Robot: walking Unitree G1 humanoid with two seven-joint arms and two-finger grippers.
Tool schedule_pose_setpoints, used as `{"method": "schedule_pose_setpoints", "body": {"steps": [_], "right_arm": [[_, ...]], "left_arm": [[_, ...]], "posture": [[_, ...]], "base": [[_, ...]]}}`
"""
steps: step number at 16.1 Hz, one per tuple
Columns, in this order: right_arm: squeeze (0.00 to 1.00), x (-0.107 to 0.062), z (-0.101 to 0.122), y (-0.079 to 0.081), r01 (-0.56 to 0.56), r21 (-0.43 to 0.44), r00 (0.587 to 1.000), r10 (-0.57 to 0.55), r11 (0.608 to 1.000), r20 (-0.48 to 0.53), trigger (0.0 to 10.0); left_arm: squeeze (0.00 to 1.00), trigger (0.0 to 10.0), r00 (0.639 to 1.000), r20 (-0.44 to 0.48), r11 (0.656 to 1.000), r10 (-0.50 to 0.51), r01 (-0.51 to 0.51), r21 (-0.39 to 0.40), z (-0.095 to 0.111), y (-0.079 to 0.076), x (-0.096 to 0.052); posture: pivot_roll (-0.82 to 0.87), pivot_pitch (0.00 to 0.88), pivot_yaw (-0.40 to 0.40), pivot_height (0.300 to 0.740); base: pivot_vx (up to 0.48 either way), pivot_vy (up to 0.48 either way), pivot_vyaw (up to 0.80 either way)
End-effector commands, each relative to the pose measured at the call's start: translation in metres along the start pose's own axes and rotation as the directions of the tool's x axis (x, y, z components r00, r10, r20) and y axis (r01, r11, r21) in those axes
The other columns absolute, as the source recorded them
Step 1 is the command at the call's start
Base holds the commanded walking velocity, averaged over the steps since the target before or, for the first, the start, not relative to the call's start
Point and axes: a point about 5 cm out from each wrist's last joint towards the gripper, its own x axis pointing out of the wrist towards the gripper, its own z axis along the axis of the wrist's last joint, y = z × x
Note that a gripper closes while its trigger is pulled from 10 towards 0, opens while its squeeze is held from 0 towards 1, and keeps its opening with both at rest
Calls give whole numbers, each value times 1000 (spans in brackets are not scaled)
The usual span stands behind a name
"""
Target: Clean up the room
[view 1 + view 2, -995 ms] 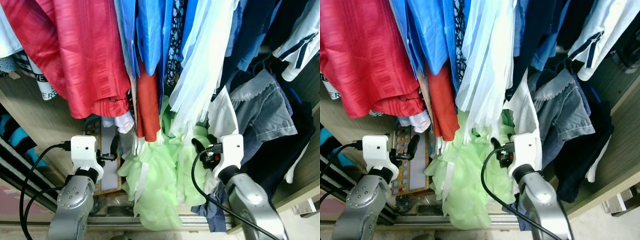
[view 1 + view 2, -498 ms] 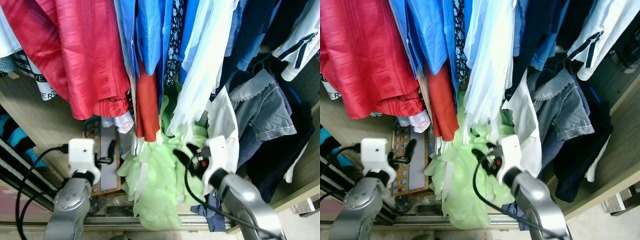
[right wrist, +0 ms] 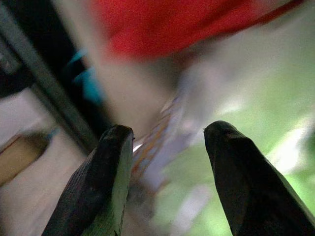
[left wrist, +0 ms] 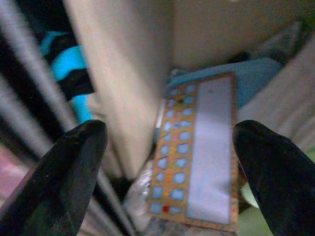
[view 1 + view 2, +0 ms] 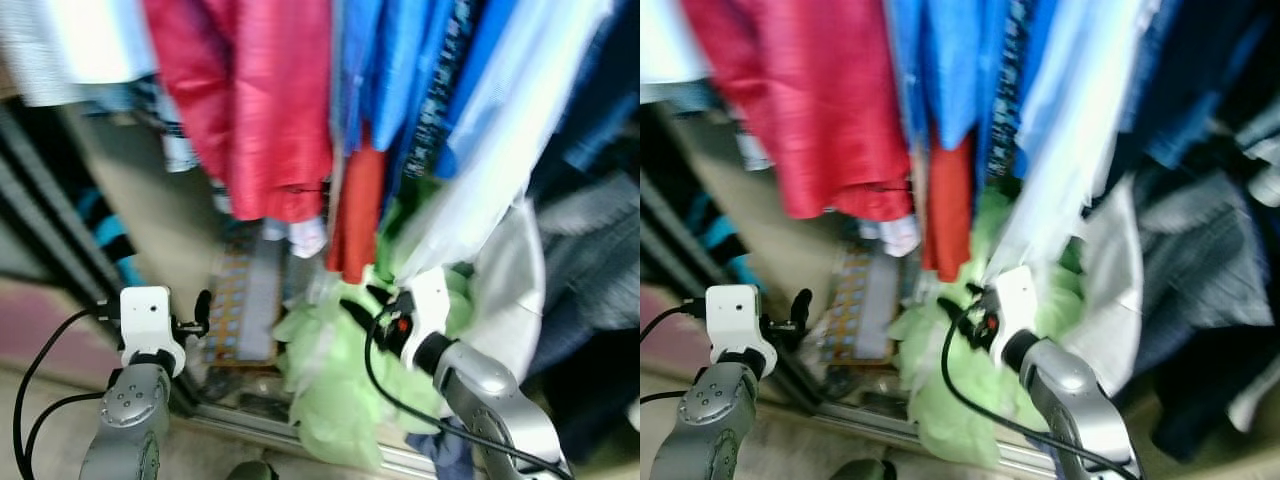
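Blurred frame; right claw [image 5: 355, 303], fingers apart, at centre against the pale green garment [image 5: 335, 395]; left claw [image 4: 170, 162], fingers spread, lower left, facing the patterned board [image 4: 199, 157].

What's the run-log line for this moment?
left gripper: open, empty | right gripper: open, over light green garment | board: wardrobe floor

Two grippers are showing, left gripper [image 5: 203, 308] and right gripper [image 5: 358, 303]. Two red garments are hanging, one pale green garment [image 5: 340, 385] heaping below, one patterned board [image 4: 199, 152] lying.
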Motion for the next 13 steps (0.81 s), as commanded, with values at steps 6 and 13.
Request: {"method": "schedule_pose_setpoints", "body": {"steps": [6, 13], "right_arm": [[0, 1, 7, 0, -12, -19, 999, 13, 1000, 46, 10000], [0, -1, 15, -12, 122, -37, 987, -117, 992, 108, 10000]], "left_arm": [[0, 10000, 999, -4, 999, 42, -42, -33, 3, 1, -2], [0, 10000, 995, 32, 992, -90, 93, -82, 8, -13, -17]], "posture": [[-17, 0, 1, 740], [-10, 0, -6, 740]], "base": [[0, 0, 800], [0, 0, 800]]}}
